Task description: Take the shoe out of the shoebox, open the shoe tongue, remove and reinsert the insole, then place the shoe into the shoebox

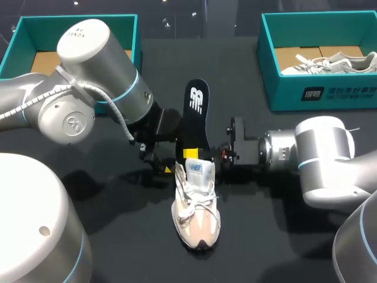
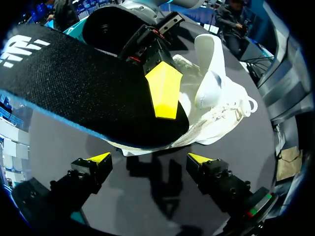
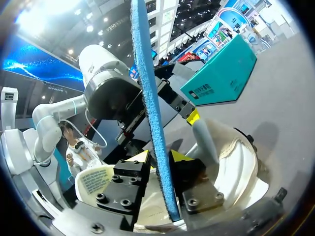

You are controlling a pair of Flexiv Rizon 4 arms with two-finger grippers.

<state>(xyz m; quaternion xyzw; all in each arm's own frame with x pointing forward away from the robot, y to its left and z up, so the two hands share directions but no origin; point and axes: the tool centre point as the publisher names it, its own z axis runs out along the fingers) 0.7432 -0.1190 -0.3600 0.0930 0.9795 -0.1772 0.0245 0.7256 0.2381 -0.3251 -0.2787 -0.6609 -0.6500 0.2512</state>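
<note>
Standing toe-first toward the camera at the middle of a dark worktop (image 1: 265, 236), a pale shoe (image 1: 196, 206) is seen with its black insole (image 1: 197, 115) raised upright over the heel opening.

The left arm (image 1: 88, 76) is brought in from the left side and the right arm (image 1: 318, 159) from the right, and the two are met just behind the shoe.

Two teal boxes are set at the far corners. The left shoebox (image 1: 76, 19) is lined with brown cardboard (image 1: 47, 61). A second shoe (image 1: 336, 62), white, is laid in the right shoebox (image 1: 318, 94).

The shoe is well apart from both boxes, with its laces loose and its tongue (image 2: 209, 64) lifted.

The insole is shown with a white logo on its black face and a blue underside. Its lower end is placed at the heel opening, though whether it is inside the shoe cannot be told.

The right hand (image 3: 160, 157) is closed on the insole near that lower end, with one yellow-tipped finger on each face. One such fingertip (image 2: 164, 93) is seen pressed flat against the black face in the left wrist view.

The left hand (image 2: 149, 158) is held wide open just beside the heel, with nothing between its fingers.
</note>
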